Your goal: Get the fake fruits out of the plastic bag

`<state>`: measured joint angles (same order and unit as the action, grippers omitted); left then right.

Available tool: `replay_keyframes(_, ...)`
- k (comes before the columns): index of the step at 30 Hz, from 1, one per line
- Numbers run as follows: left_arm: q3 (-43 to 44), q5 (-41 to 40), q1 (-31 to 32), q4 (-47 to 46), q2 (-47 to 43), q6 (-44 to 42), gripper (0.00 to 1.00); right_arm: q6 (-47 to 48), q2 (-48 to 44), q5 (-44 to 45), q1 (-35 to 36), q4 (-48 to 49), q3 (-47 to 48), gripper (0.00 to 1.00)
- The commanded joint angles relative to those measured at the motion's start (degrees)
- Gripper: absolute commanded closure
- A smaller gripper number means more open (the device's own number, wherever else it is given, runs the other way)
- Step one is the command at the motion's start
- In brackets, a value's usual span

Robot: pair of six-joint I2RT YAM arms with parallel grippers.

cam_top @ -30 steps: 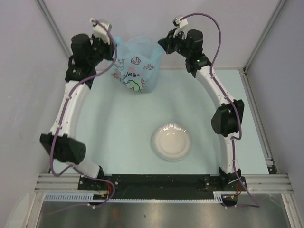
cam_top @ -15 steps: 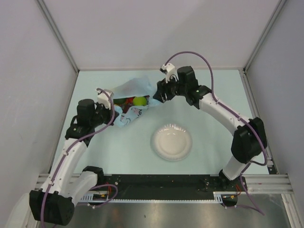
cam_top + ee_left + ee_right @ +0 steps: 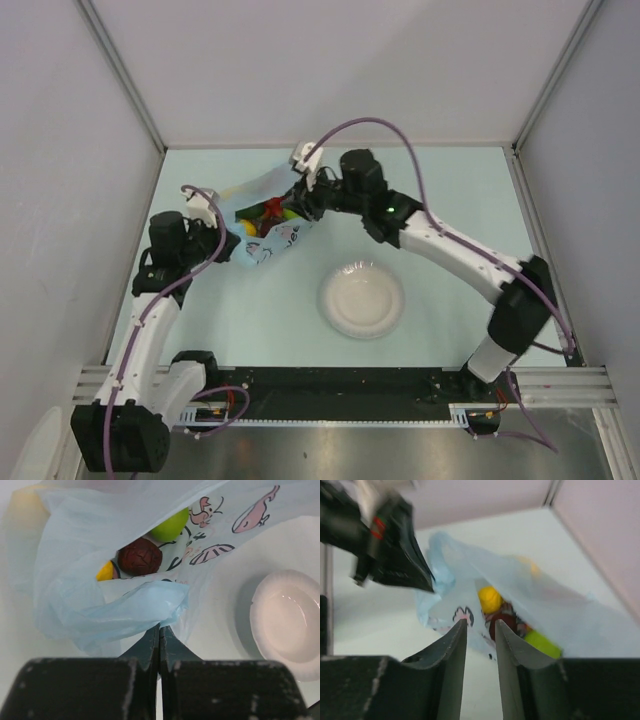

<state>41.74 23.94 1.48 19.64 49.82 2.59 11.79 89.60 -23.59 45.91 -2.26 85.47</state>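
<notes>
The plastic bag [image 3: 100, 610] is thin, crinkly and light blue. My left pincer [image 3: 159, 627] is pinched shut on its soft edge. My right pincer [image 3: 480, 625] is a little apart, at the bag's mouth. Inside lie a smooth green apple [image 3: 172, 526], a bumpy dark maroon fruit [image 3: 140, 556] and a yellow lemon [image 3: 105, 572]. A round white plate [image 3: 285, 620] sits near.

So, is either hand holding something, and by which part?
The left hand pinches the plastic bag by a rim fold; the right hand is open, holding nothing.
</notes>
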Motion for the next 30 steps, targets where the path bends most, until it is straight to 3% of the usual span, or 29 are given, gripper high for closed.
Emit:
replay_keyframes(1,4.0,4.9,-5.0,-1.3,1.9,2.2,1.00,0.9,14.5,-0.4,0.5,1.7,2.4,0.68)
replay_keyframes(3,4.3,4.3,-5.3,-1.1,2.0,1.8,1.00,0.3,18.7,0.8,0.5,1.2,7.6,0.75)
replay_keyframes(8,0.8,6.8,-5.2,-6.2,1.2,7.1,0.99,0.2,26.3,7.9,0.8,2.8,8.1,0.78)
replay_keyframes(13,-4.5,9.0,-5.0,-10.3,-1.0,14.4,0.98,5.6,25.8,10.0,3.6,-11.0,3.5,0.80)
replay_keyframes(18,-6.7,9.4,-4.6,-13.1,-1.8,19.6,0.98,7.4,22.8,8.7,3.8,-9.6,-3.2,0.81)
replay_keyframes(21,-5.6,10.9,-2.6,-13.3,0.3,15.7,0.97,6.3,23.3,10.3,1.8,-2.2,-2.9,0.81)
replay_keyframes(24,-3.8,11.7,-2.0,-13.8,2.2,10.8,0.97,2.4,26.0,11.3,-1.7,-3.4,3.3,0.81)
replay_keyframes(27,0.3,11.9,-1.9,-10.6,4.5,6.7,0.97,-2.4,28.2,12.8,-4.4,-1.4,6.3,0.69)
replay_keyframes(30,1.2,14.3,-2.0,-10.3,6.1,5.5,0.97,-2.8,30.5,16.2,-4.9,-0.1,9.3,0.50)
